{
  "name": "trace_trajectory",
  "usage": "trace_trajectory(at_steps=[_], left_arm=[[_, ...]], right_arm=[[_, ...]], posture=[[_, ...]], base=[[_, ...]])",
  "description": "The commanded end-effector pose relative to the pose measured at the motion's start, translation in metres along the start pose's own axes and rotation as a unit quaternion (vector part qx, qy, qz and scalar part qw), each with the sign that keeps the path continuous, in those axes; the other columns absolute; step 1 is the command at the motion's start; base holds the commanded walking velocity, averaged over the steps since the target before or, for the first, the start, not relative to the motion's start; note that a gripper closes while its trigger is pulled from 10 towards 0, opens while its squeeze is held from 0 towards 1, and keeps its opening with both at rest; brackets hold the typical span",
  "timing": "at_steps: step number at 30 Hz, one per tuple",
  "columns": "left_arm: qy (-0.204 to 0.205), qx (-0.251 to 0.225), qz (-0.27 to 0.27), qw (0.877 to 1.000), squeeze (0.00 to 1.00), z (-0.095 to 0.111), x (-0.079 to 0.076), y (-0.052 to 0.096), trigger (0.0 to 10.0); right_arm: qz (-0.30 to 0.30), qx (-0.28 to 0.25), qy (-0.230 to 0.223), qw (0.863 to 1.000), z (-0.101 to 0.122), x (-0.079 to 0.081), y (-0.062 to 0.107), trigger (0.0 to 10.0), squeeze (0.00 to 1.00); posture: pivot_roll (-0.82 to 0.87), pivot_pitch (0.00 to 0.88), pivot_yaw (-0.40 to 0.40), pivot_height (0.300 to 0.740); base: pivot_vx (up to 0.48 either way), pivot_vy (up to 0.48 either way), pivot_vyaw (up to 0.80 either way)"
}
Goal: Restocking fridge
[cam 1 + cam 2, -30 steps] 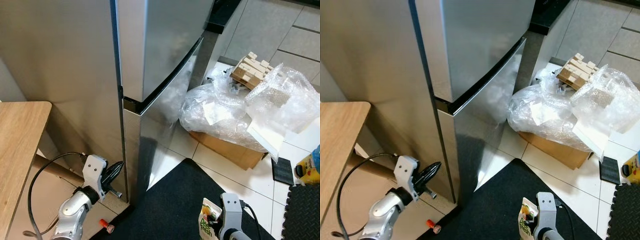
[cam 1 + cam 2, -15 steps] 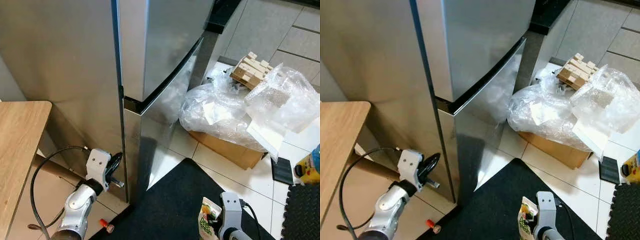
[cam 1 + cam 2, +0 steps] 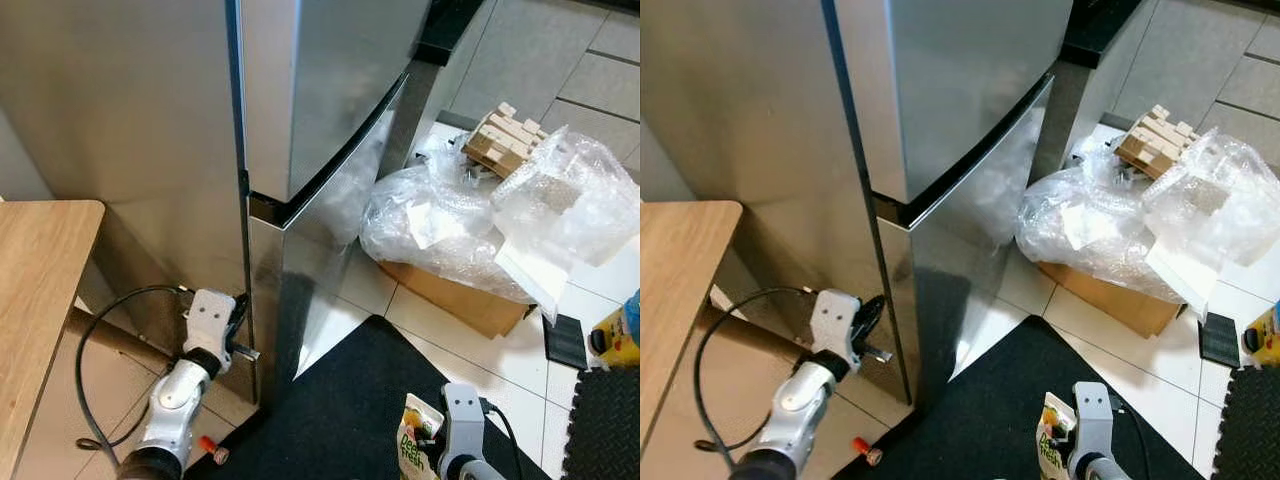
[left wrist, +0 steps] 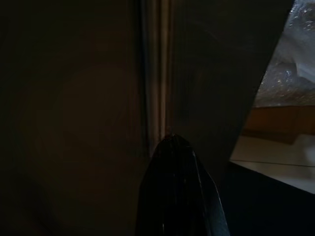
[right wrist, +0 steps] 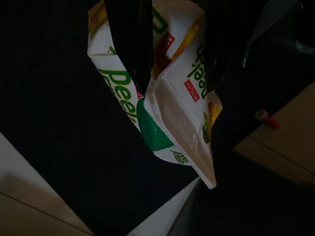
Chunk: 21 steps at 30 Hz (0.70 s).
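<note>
My left tool (image 3: 238,322), fingers pressed together, noses into the seam beside the lower fridge door (image 3: 320,250) to pry it open, while my right tool (image 5: 172,44) clamps the carton (image 5: 162,105) low over the mat (image 3: 350,400), ready for stocking.

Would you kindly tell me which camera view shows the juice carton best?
The right wrist view: the juice carton hangs large between the right gripper fingers, green cap and lettering visible. Both eye views show much of its front, but small, near the bottom edge.
</note>
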<state>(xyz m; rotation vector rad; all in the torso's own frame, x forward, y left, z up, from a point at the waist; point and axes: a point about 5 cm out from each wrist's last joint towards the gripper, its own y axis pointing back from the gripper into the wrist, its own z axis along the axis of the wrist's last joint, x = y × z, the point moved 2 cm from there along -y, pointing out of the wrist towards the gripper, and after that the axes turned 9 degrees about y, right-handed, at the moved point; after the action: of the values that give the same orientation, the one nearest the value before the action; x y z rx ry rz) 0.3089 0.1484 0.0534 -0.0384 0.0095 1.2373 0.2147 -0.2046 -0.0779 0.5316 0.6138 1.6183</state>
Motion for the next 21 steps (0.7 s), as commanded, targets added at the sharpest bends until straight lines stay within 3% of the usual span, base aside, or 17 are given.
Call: trace_trajectory(at_steps=[1, 11, 15, 21], left_arm=[[0.004, 0.009, -0.002, 1.0, 0.0, -0.005, -0.007, -0.001, 10.0], [-0.038, 0.019, 0.03, 0.999, 0.0, -0.001, 0.01, -0.008, 10.0], [-0.063, 0.023, 0.037, 0.997, 0.0, 0.005, 0.025, -0.01, 10.0], [-0.076, 0.021, 0.041, 0.996, 0.0, 0.009, 0.031, -0.012, 10.0]], right_arm=[[-0.009, 0.0, 0.003, 1.0, -0.003, -0.007, 0.003, 10.0, 0.0], [-0.006, -0.01, 0.001, 1.0, 0.002, -0.006, 0.002, 10.0, 0.0], [-0.002, -0.012, 0.003, 1.0, 0.004, -0.005, 0.001, 10.0, 0.0], [-0.004, -0.014, 0.001, 1.0, 0.007, -0.005, 0.0, 10.0, 0.0]], posture=[[-0.1, 0.14, -0.095, 0.74], [-0.1, 0.188, -0.111, 0.74], [-0.1, 0.2, -0.117, 0.74], [-0.08, 0.21, -0.113, 0.74]], base=[[0.0, 0.0, 0.0], [0.0, 0.0, 0.0], [0.0, 0.0, 0.0], [0.0, 0.0, 0.0]])
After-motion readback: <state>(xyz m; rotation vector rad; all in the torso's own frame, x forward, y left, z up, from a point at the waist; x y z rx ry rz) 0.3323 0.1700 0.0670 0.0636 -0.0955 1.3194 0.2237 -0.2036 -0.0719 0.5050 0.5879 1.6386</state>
